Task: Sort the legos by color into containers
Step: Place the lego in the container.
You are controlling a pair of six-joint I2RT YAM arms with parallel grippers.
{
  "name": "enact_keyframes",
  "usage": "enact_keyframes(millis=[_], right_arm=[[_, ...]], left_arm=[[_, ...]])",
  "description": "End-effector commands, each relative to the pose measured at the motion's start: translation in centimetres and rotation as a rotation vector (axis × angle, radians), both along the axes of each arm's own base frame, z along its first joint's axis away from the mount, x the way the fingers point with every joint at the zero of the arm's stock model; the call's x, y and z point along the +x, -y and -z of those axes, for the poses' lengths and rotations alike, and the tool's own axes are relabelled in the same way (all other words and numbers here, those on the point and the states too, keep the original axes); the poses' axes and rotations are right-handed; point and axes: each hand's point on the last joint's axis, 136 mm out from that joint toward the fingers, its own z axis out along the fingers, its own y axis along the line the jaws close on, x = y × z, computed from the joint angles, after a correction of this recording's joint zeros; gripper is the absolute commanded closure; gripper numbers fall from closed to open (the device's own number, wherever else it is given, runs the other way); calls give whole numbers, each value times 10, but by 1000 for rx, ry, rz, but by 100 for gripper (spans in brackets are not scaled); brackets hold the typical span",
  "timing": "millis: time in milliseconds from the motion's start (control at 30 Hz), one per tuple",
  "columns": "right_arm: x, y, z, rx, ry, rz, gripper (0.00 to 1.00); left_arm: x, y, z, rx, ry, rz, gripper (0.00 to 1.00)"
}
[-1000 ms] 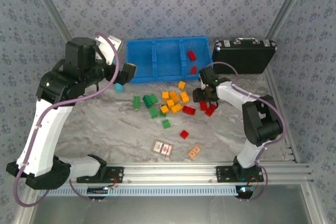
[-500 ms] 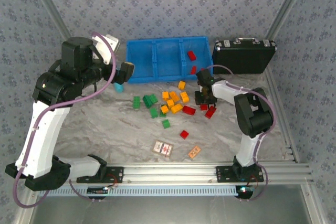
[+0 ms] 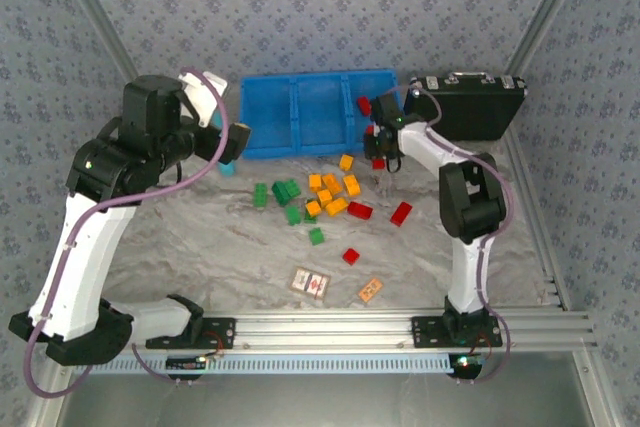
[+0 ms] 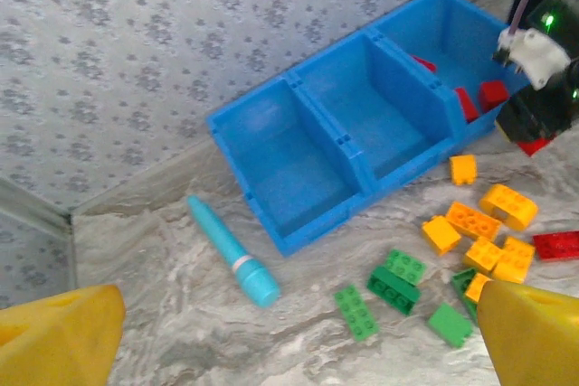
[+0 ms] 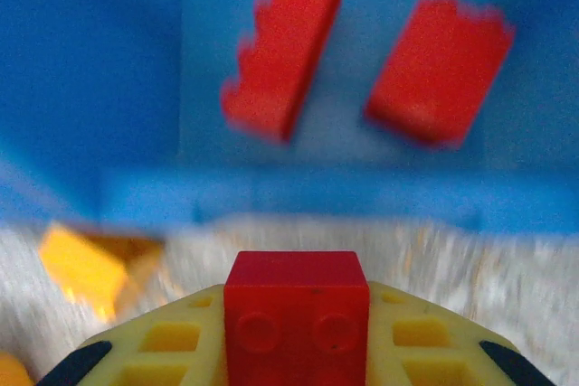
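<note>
The long blue tray (image 3: 268, 112) sits at the back of the desk (image 3: 200, 237), with three red bricks (image 5: 436, 70) in its right box. The left claw (image 3: 243, 135) is wide open by the tray's left end. The right claw (image 5: 296, 350) pinches one red brick (image 5: 296, 300) just in front of the tray's right box, and the other legos (image 3: 330, 194) lie loose in front of the tray.

The right gripper (image 3: 381, 152) hung at the near wall of the blue tray (image 3: 315, 117), by its right compartment. A red lego (image 3: 378, 162) showed just under its fingers; three more red legos (image 3: 364, 104) lay beyond them inside that compartment. Orange legos (image 3: 335, 192) lay near the fingers' left side, green legos (image 3: 283, 192) farther left. The left gripper (image 3: 243, 137) hung with a teal tube (image 3: 227, 167) close by its fingers.
</note>
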Motion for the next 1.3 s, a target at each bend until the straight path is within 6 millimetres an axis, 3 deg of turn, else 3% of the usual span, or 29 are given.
enact_keyframes(millis=[0, 267, 433, 567, 767, 900, 1067, 1267], right_arm=[[29, -3, -4, -17, -1, -2, 76], [102, -13, -2, -29, 49, 30, 77], [123, 4, -2, -23, 88, 61, 73], [121, 6, -13, -12, 103, 53, 66], [97, 1, -46, -5, 130, 19, 54], [70, 6, -66, -9, 136, 8, 48], [10, 23, -81, -19, 125, 32, 48], [-78, 59, -65, -8, 55, 155, 49]], left_arm=[[-7, -18, -23, 36, 94, -52, 0], [0, -25, -16, 109, 109, -76, 0], [5, -31, -15, 168, 136, -109, 0], [6, -28, -13, 179, 137, -99, 0], [0, -19, -18, 166, 159, -65, 0], [-10, -15, -24, 143, 178, -39, 0], [-21, -13, -29, 86, 187, -12, 0], [-35, -11, -34, 29, 200, 28, 0]])
